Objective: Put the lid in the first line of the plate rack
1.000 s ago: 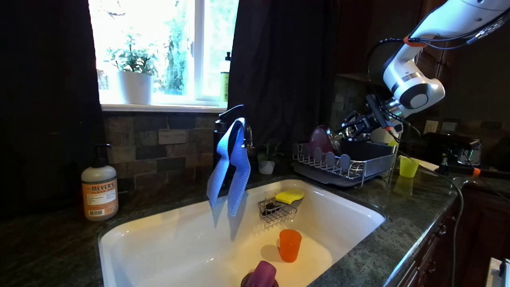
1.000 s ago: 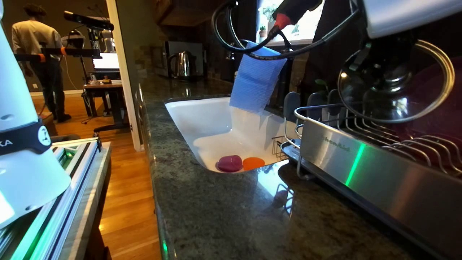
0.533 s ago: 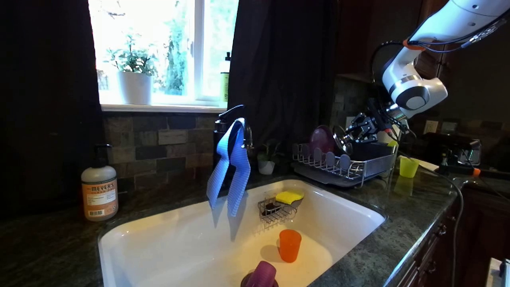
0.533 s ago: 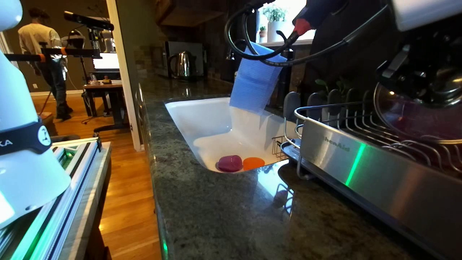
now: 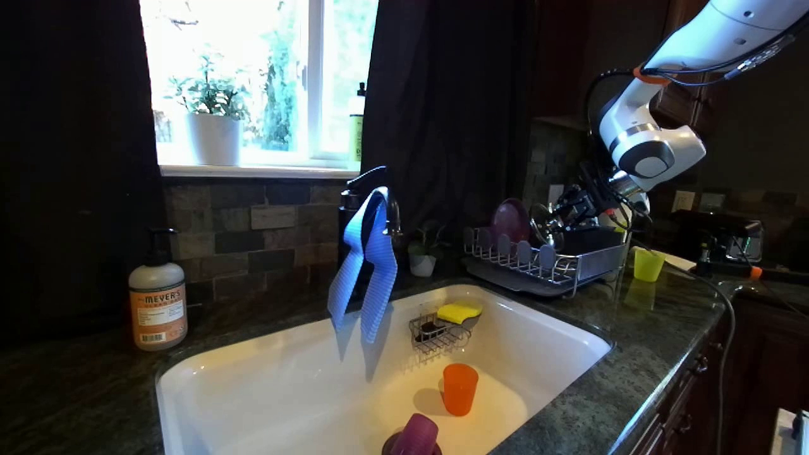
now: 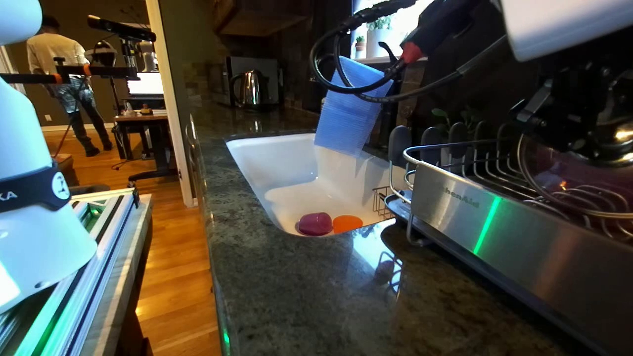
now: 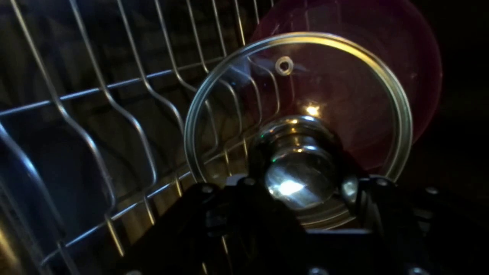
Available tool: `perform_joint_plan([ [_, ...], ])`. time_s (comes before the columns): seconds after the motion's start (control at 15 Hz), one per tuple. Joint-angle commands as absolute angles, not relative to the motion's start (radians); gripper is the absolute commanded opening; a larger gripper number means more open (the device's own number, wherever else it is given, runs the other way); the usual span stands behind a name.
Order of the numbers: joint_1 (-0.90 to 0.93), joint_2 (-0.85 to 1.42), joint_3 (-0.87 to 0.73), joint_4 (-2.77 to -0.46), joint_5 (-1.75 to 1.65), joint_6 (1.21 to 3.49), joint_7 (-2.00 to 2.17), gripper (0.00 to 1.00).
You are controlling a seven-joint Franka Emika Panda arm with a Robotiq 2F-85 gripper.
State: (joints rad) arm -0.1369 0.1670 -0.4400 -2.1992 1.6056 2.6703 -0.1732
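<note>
The lid [image 7: 237, 82] is clear glass with a silvery rim and a metal knob. My gripper [image 7: 301, 187] has its fingers around the knob and holds the lid on edge, tilted. In an exterior view, the lid [image 5: 541, 220] is over the plate rack [image 5: 597, 263], just in front of a purple plate, with the gripper [image 5: 560, 218] behind it. In an exterior view, the lid's lower rim [image 6: 544, 195] is down among the wires behind the steel side of the plate rack [image 6: 494, 217]. Whether the rim touches the wires cannot be told.
The purple plate [image 5: 509, 218] stands in the rack beside the lid and shows in the wrist view [image 7: 424, 80]. A yellow-green cup [image 5: 649, 264] stands beyond the rack. The white sink [image 5: 265, 379] holds an orange cup [image 5: 460, 390] and a purple cup [image 5: 417, 435].
The gripper and lid first shift away from the purple plate, then move lower toward the rack's wires. The lid's angle has changed. The knob stays between the fingers.
</note>
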Motion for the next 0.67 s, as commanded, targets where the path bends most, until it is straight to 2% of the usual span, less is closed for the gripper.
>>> perform_joint_plan([
  [0.0, -0.119, 0.164, -0.425, -2.203, 1.720, 2.746, -0.245, 0.24],
  [0.6, -0.093, 0.189, -0.384, -2.186, 1.890, 2.733, -0.471, 0.24],
])
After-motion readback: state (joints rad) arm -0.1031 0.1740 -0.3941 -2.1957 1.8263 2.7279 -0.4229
